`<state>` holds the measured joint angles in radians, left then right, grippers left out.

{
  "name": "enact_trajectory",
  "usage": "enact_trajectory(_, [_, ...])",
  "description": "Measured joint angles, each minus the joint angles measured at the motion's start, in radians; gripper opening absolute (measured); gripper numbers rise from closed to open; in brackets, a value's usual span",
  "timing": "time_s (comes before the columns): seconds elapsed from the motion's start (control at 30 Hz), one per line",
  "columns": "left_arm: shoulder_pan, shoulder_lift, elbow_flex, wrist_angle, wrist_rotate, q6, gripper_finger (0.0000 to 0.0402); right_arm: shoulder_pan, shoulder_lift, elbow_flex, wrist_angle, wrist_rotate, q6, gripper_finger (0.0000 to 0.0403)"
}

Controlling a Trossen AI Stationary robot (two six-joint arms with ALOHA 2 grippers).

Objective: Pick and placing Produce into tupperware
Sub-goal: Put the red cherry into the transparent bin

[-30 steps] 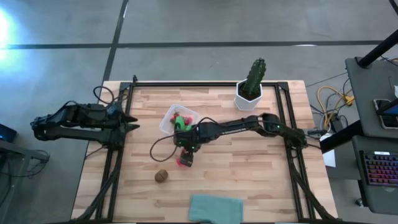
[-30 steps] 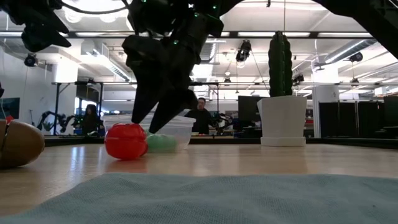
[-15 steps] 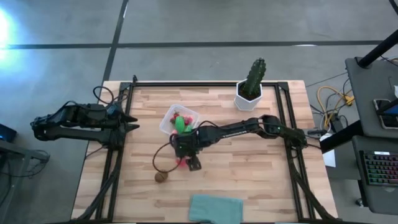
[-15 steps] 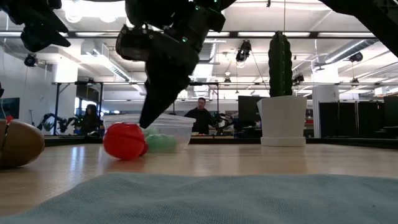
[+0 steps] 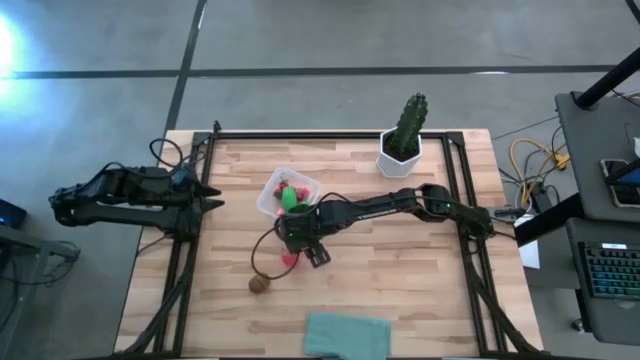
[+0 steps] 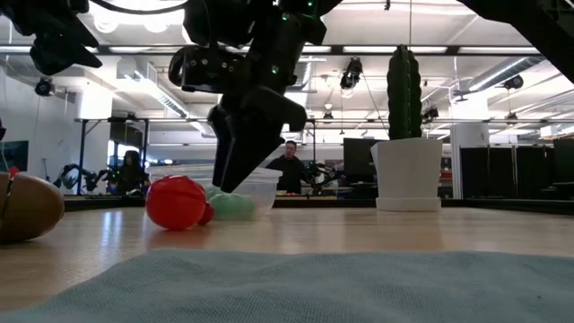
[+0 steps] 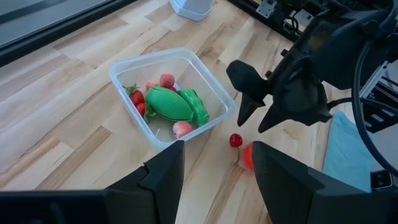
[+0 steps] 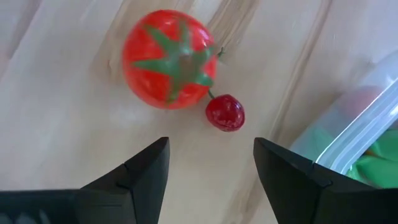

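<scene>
The tupperware (image 5: 287, 192) sits mid-table, and the right gripper (image 5: 318, 256), a second ago directly over the red tomato (image 8: 169, 59), has turned but still hangs close above that fruit, its fingers spread and empty above the wood. Going by size around the tupperware: one cactus (image 5: 404, 134) well beyond it; one teal cloth (image 5: 345, 334) at the near edge; one left gripper (image 5: 212, 197) parked off to its side, fingers slightly parted; one brown kiwi (image 5: 260, 283) near; one tomato and one cherry (image 8: 225, 112) just beside its wall; inside lie two green pieces (image 7: 169, 103) and several small red ones.
</scene>
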<state>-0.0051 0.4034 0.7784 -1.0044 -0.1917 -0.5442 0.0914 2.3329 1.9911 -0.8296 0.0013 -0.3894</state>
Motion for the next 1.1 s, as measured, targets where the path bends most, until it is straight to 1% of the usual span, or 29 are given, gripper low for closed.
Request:
enact_trajectory(0.1, [0.0,0.0,0.0,0.0,0.0,0.0,0.0173,0.002,0.0,0.0,0.015,0.0,-0.081,0.0226])
enact_trajectory(0.27, [0.0,0.002,0.0,0.0,-0.018,-0.001,0.0173,0.002,0.001,-0.016,0.104,-0.01,-0.218,0.0226])
enact_trajectory(0.37, [0.0,0.002,0.0,0.0,-0.024,-0.001,0.0173,-0.001,0.002,-0.028,0.128,-0.034,-0.214,0.0226])
enact_trajectory(0.6, [0.0,0.002,0.0,0.001,-0.027,-0.002,0.0173,-0.008,0.006,-0.09,0.171,-0.026,-0.24,0.0226])
enact_trajectory(0.7, [0.0,0.003,0.0,0.001,-0.028,-0.003,0.0173,-0.015,0.007,-0.092,0.172,-0.005,-0.236,0.0226])
enact_trajectory(0.9, [0.0,0.003,0.0,0.001,-0.052,-0.004,0.0173,-0.039,0.009,-0.086,0.221,-0.008,-0.238,0.0226])
enact_trajectory(1.0, [0.0,0.003,0.0,0.001,-0.053,-0.004,0.0173,-0.043,0.011,-0.086,0.216,-0.008,-0.227,0.0226])
enact_trajectory(1.1, [0.0,0.003,0.0,0.001,-0.053,-0.007,0.0173,-0.043,0.012,-0.088,0.205,-0.035,-0.206,0.0226])
